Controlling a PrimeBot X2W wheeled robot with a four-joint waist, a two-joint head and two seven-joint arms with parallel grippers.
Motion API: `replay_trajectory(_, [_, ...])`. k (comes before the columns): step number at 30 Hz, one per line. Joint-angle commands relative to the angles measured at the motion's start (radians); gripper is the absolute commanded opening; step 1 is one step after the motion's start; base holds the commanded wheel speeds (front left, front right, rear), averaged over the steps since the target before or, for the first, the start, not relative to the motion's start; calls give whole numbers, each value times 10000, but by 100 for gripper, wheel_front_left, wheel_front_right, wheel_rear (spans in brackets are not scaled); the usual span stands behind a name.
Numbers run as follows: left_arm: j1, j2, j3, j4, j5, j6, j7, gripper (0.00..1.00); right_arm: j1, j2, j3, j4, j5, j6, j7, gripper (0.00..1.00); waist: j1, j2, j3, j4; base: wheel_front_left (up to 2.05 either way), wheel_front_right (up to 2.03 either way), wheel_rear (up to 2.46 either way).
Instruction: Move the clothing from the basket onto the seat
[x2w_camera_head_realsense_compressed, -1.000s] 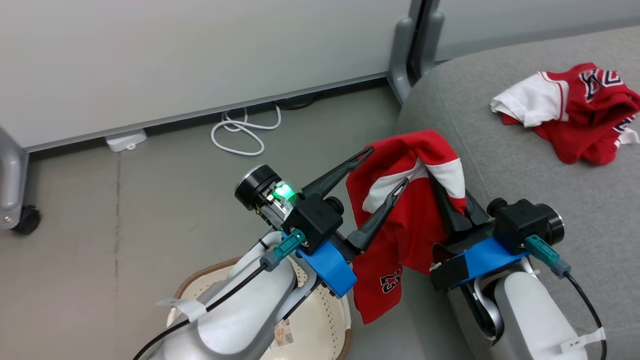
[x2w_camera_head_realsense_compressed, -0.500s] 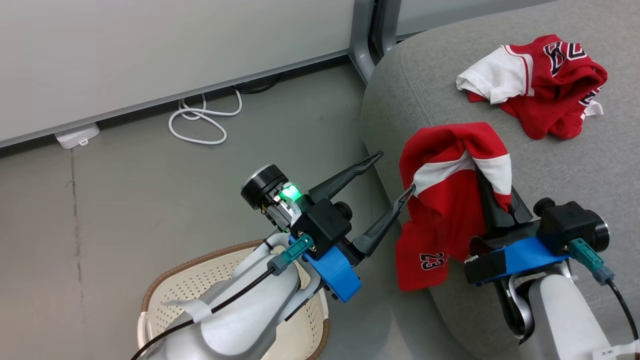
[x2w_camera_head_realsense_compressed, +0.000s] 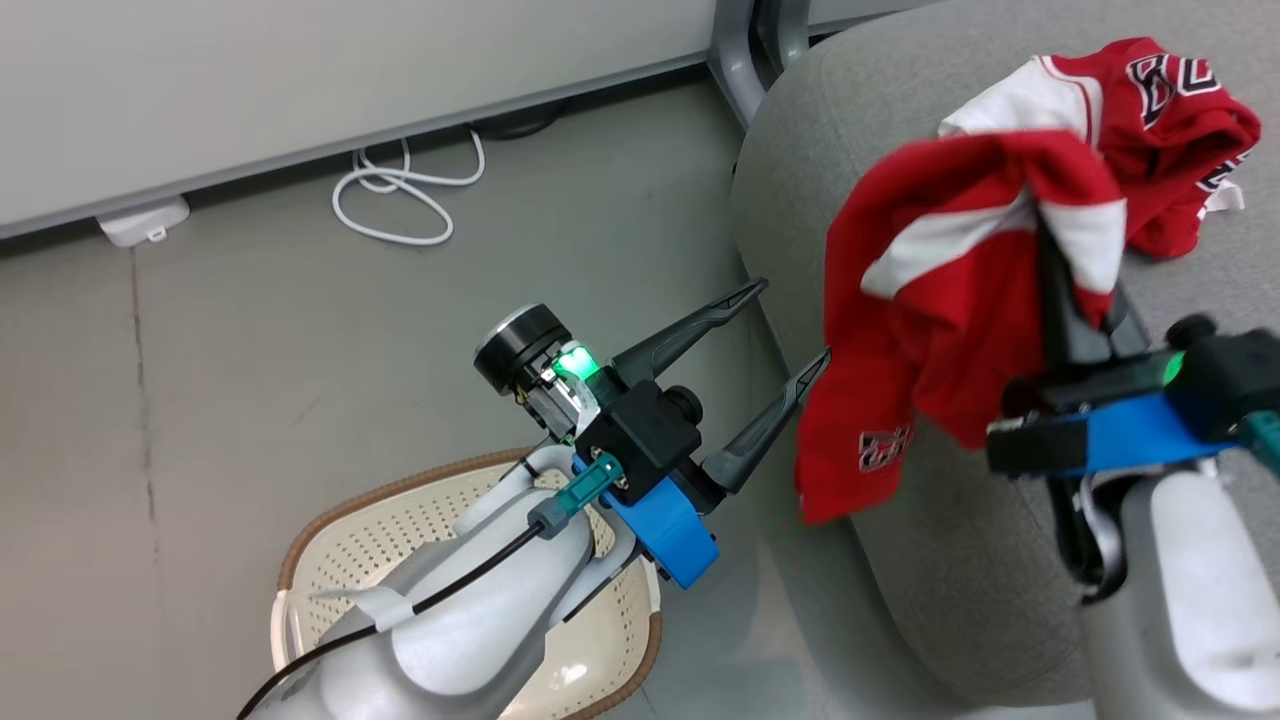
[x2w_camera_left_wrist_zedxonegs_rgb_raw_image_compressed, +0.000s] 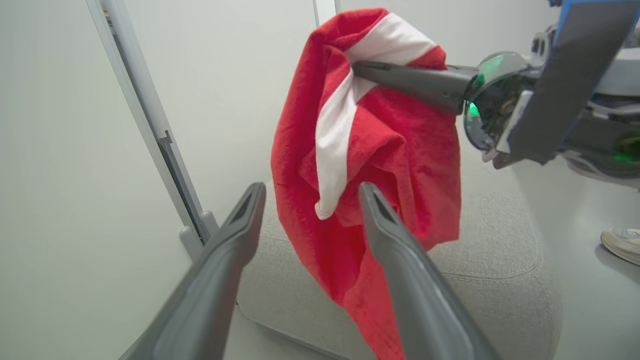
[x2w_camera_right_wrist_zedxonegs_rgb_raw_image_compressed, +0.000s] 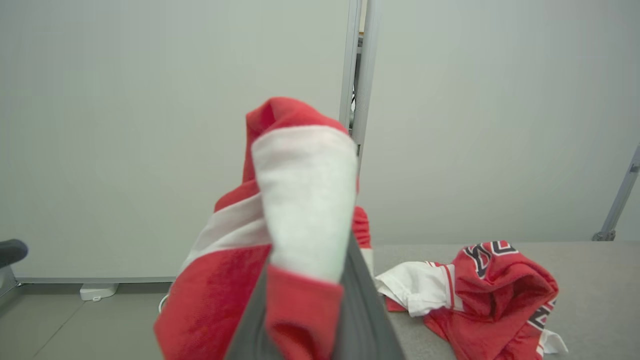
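My right gripper (x2w_camera_head_realsense_compressed: 1048, 225) is shut on a red garment with white bands (x2w_camera_head_realsense_compressed: 940, 300), which hangs above the rounded left edge of the grey seat (x2w_camera_head_realsense_compressed: 960, 580). The cloth drapes over and hides its fingertips; in the right wrist view the garment (x2w_camera_right_wrist_zedxonegs_rgb_raw_image_compressed: 300, 200) covers the fingers (x2w_camera_right_wrist_zedxonegs_rgb_raw_image_compressed: 362, 310). A second red garment with block lettering (x2w_camera_head_realsense_compressed: 1180, 110) lies crumpled on the seat just beyond. To the left of the hanging cloth my left gripper (x2w_camera_head_realsense_compressed: 793, 320) stands open and holds nothing. The cream basket (x2w_camera_head_realsense_compressed: 350, 560) sits on the floor under my left forearm, its inside mostly hidden.
A white cable coil (x2w_camera_head_realsense_compressed: 400, 195) and a small white box (x2w_camera_head_realsense_compressed: 140, 220) lie on the grey floor by the wall panel. A partition post (x2w_camera_head_realsense_compressed: 745, 50) stands at the seat's far corner. A shoe (x2w_camera_left_wrist_zedxonegs_rgb_raw_image_compressed: 622, 242) shows at the right in the left wrist view.
My right gripper has risen and carried the garment farther over the seat, toward the other garment. The head view has shifted. The left gripper stays open in much the same place.
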Motion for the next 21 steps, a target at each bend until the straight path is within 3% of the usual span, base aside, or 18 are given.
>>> replay_trajectory(1, [-192,64,49,-51,77,-17,-26,100,-508,-126,-149,-141,-42,3,-7,0,0,0,292,113,0,0,0])
replay_trajectory(10, [-874,194,-183,-122,237,-18,-26,100,-3272,-859,-1676,-647,95,3,-7,0,0,0,1795,457,0,0,0])
replay_trajectory(21, [-1796,532,-481,-148,361,-18,-14,100,-6317,-3140,-4306,252,296,3,-7,0,0,0,3706,542,0,0,0])
